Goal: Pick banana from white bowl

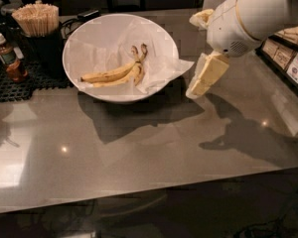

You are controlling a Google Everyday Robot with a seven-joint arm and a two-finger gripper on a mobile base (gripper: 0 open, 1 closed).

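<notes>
Two bananas [109,75], yellow with dark spots, lie inside the white bowl [65,63] on a crumpled white paper liner [176,66]; their dark stems point to the upper right. The bowl stands at the back left of the grey counter. My gripper [196,53] hangs just right of the bowl's rim, above the counter. Its cream fingers [207,74] stand apart and hold nothing. The white arm comes in from the upper right.
A dark cup of wooden stirrers [37,19] and a small sauce bottle [9,58] stand on a black mat [20,86] left of the bowl. A shelf of packets [288,46] lines the right side. The counter's front edge [139,195] runs across the bottom.
</notes>
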